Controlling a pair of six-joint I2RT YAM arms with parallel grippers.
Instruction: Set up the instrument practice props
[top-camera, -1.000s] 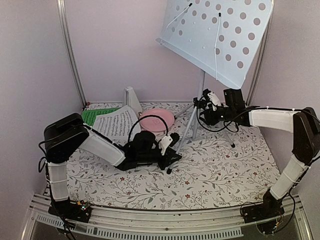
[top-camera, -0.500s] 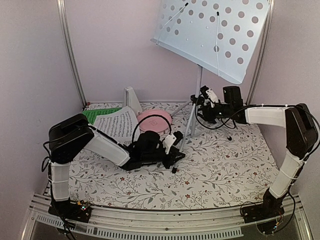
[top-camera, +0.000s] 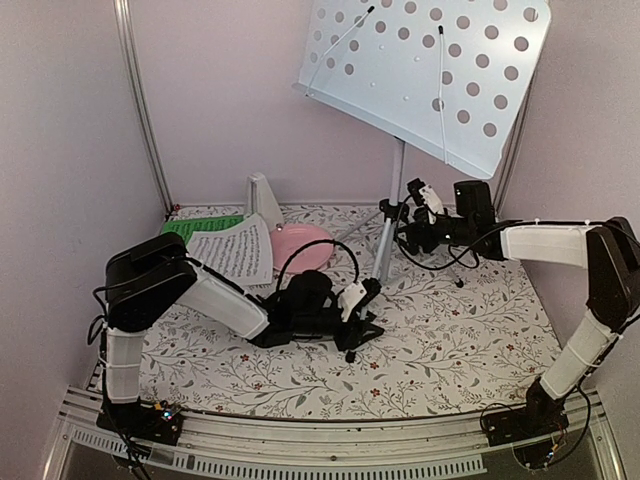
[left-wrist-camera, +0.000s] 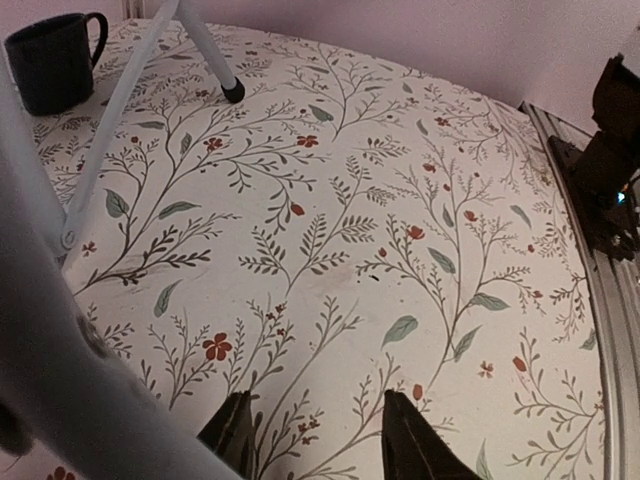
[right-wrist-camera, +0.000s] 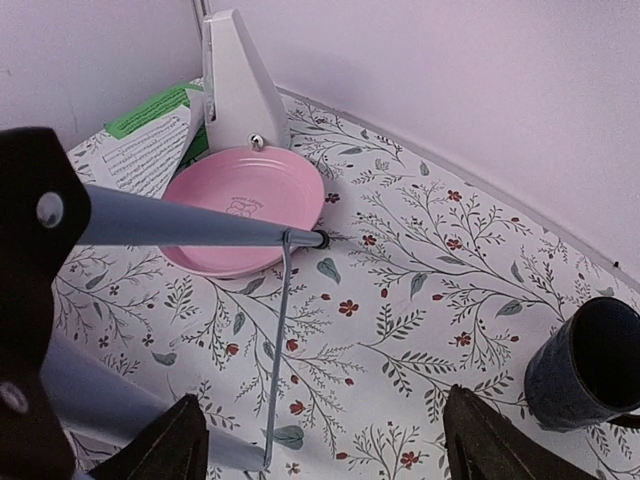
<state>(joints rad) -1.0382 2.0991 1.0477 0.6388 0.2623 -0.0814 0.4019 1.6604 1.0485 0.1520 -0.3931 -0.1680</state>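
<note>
The fingers (left-wrist-camera: 236, 438) of the left gripper (left-wrist-camera: 318, 446) stand partly apart with only the flowered tablecloth (left-wrist-camera: 330, 250) between them. They hold nothing, and the near leg of the silver tripod (top-camera: 385, 240) runs just beside them, outside the gap.

Left of that tripod, towards the back wall, lies the green music sheet (top-camera: 200, 225). The white printed music sheet (top-camera: 232, 250) lies partly over it, and both are flat on the cloth. Nearer the tripod the white pyramid-shaped metronome (top-camera: 264, 200) stands upright, and the round pink plate (top-camera: 300, 245) sits in front of it, just left of the tripod.

The tripod carries the pale blue-grey perforated music stand (top-camera: 420, 70), which is upright with its desk tilted and bare of paper. Just right of the tripod's hub, the right gripper (right-wrist-camera: 325, 450) hangs with its jaws spread wide and nothing in them. A leg tube passes close to one finger; I cannot tell whether they touch. A dark blue mug (left-wrist-camera: 50, 65) stands near one tripod foot.

The stand is probably light but top-heavy, with slick tubes, so it is best held on the centre pole close to the hub. The sheets are thin and floppy and should be pinched at a lifted edge. The metronome is rigid with tapering sides and should be gripped low.
</note>
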